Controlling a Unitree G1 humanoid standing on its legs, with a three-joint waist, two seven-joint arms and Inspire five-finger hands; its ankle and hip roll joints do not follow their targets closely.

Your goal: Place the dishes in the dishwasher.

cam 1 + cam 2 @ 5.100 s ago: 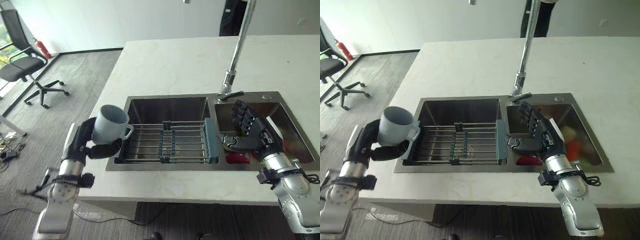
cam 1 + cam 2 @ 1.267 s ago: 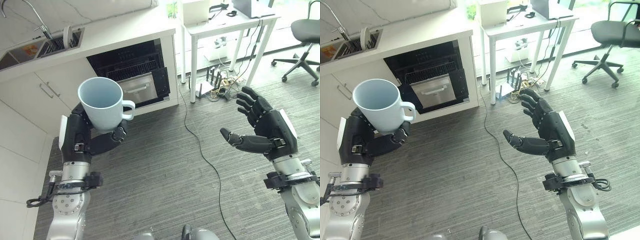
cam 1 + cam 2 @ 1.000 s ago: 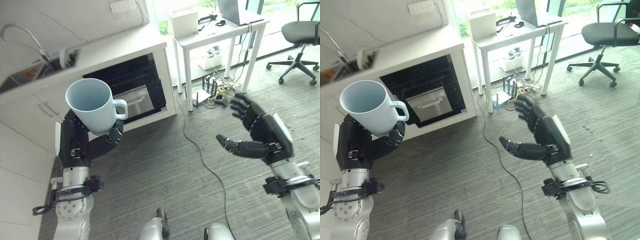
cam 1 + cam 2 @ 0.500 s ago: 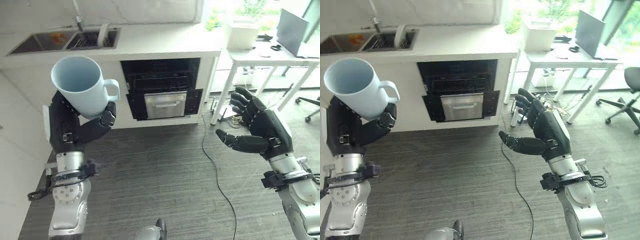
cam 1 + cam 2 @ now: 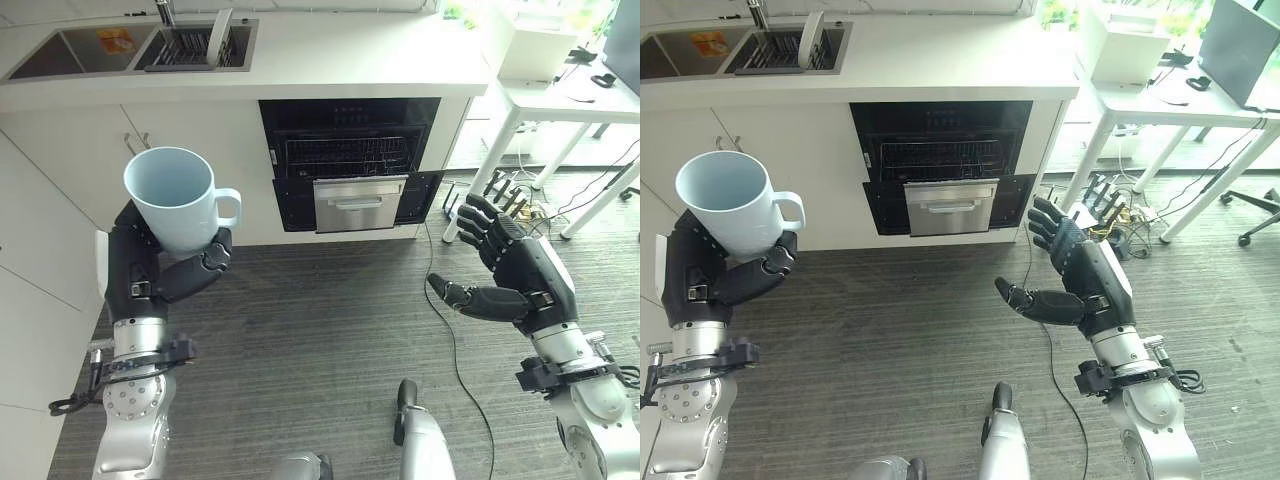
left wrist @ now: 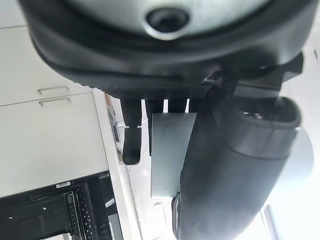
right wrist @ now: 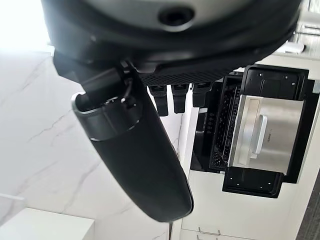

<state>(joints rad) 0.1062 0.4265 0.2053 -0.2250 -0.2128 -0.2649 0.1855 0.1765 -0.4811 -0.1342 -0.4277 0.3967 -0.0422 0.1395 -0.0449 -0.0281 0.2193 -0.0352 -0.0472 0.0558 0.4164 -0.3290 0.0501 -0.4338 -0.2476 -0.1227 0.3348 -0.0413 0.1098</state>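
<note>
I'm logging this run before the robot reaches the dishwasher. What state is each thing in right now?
mug: upright, empty, held off the floor.
left hand: shut on the mug.
right hand: open, holding nothing.
dishwasher: open, wire rack visible inside.
silver drawer front: pulled out below the rack.
sink: dish rack sitting in one basin.

Pale blue mug (image 5: 172, 199), black dishwasher (image 5: 349, 160) with steel drawer, grey striped floor (image 5: 320, 340).

White counter and grey floor

The white counter (image 5: 350, 65) holds a double sink (image 5: 130, 50) with a rack (image 5: 195, 47) lying in one basin. On the grey wood-pattern floor (image 5: 300, 370) stands a white table (image 5: 560, 95), with cables (image 5: 1110, 225) lying near its legs.
</note>
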